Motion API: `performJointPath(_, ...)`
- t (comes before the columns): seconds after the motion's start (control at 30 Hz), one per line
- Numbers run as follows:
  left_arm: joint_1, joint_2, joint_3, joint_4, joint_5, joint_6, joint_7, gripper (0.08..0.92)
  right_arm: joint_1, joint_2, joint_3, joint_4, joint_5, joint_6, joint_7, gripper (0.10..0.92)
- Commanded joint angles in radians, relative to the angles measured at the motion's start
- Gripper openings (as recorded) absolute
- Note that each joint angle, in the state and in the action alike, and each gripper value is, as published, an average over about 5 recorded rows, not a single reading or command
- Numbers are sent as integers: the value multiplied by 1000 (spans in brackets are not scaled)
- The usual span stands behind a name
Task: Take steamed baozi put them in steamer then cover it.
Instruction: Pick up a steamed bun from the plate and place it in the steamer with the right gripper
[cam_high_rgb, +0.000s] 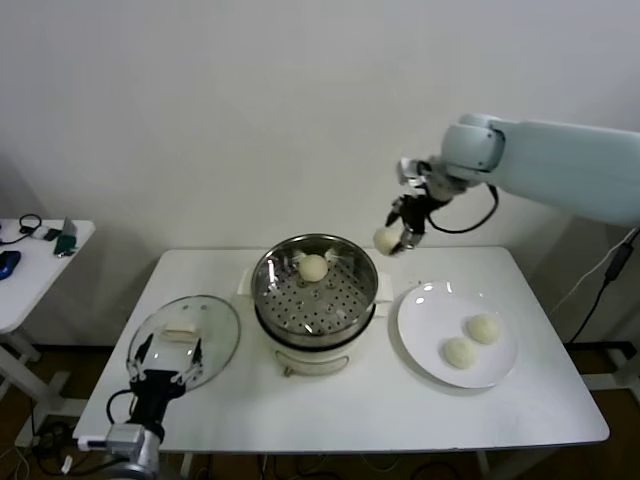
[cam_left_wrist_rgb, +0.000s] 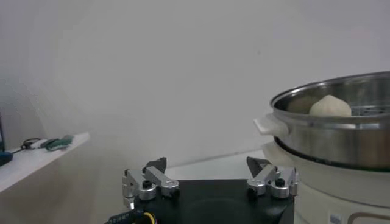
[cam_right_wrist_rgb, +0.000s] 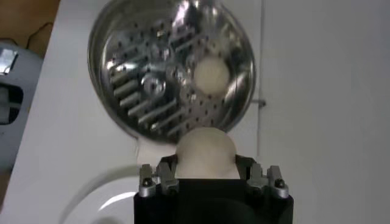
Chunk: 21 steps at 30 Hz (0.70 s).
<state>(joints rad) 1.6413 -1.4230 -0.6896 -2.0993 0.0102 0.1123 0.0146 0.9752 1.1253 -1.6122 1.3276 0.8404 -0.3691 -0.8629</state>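
A: Setting: white table (cam_high_rgb: 520, 400) against a plain white wall. Steamer (cam_high_rgb: 315, 290) at centre, one steamed baozi (cam_high_rgb: 313, 267) inside.

B: Outstanding: right gripper (cam_high_rgb: 390, 240), jaws clamped on a second baozi (cam_high_rgb: 385, 239), above the steamer's far-right rim; two baozi (cam_high_rgb: 472, 340) on the white plate (cam_high_rgb: 425, 350), right.

A: Glass lid (cam_high_rgb: 185, 342) off, left; left gripper (cam_high_rgb: 165, 352) beside it, jaws wide, holding nothing.

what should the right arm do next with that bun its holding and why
Probably carry it a little further toward the robot's left and down over the steamer, then let go. The right hand grips a baozi just off the pot's right rim, above the table. One bun already sits on the tray, leaving bare floor. The left hand waits open by the glass lid.
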Motion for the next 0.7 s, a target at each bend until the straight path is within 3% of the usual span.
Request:
performJointPath(0.03,3,2,-2,-8,-4,0,0,823,-3,225,35,-1,73,-44,61,651)
performJointPath(0.27,9,6,-10,-14,-11,-2,-2,823,-133,354,14,-72,10,-65,105,653)
performJointPath(0.7,6,1,-9,-5,-13,-5,-4,823,-277,380,-30,-154,-148,-75,148,653)
